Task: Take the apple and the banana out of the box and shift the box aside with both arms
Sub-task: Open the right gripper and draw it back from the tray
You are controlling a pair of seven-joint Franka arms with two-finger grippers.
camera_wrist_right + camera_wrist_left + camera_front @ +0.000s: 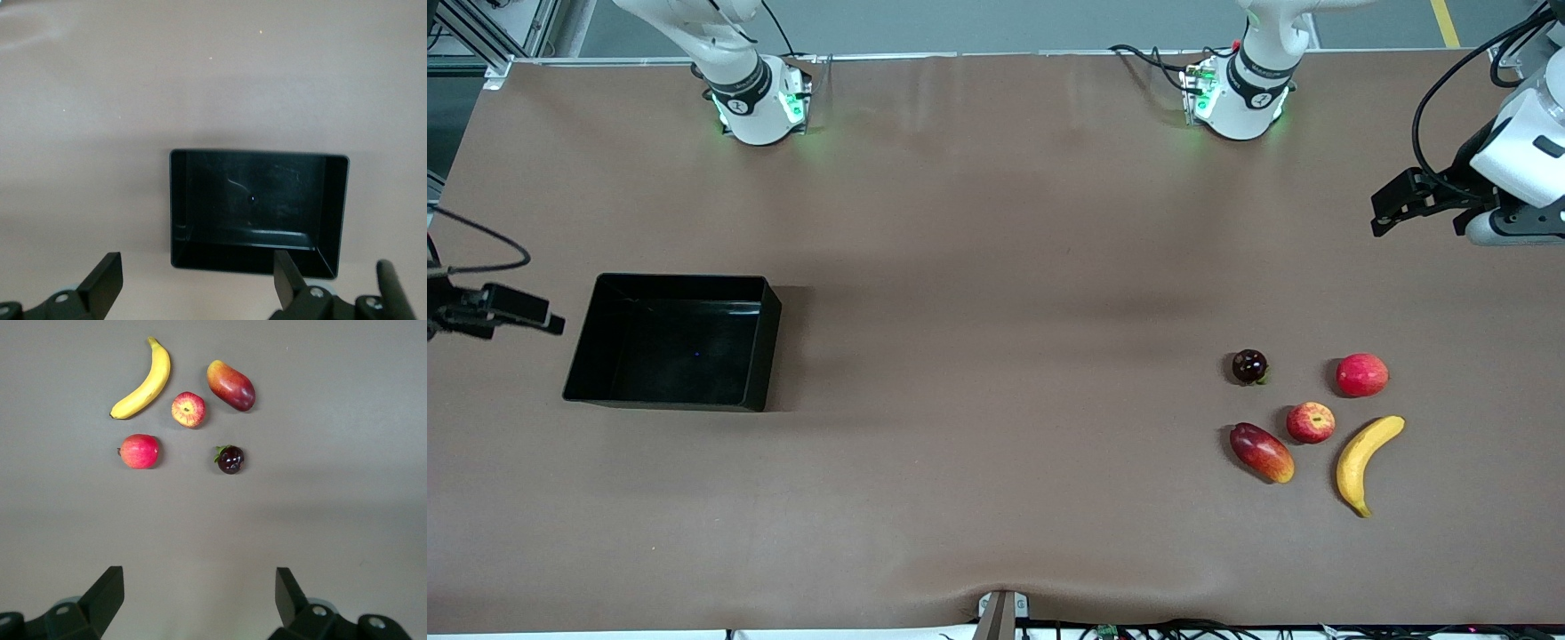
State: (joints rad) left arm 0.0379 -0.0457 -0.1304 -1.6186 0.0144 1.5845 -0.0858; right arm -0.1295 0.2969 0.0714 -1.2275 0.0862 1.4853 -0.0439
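Observation:
The yellow banana (pixel 1365 462) and the small red apple with yellow patches (pixel 1310 422) lie on the table toward the left arm's end. Both show in the left wrist view: banana (pixel 143 383), apple (pixel 189 409). The black box (pixel 765 347) stands open and empty toward the right arm's end, and shows in the right wrist view (pixel 175 213). My left gripper (pixel 1392 206) is open and empty, up over the table, apart from the fruits (pixel 200 593). My right gripper (pixel 547 322) is open and empty, beside the box (pixel 198 277).
A plain red round fruit (pixel 1361 374), an oblong red-orange mango (pixel 1261 452) and a small dark round fruit (pixel 1249 366) lie close round the apple. Both arm bases stand along the table edge farthest from the front camera. Brown table between box and fruits.

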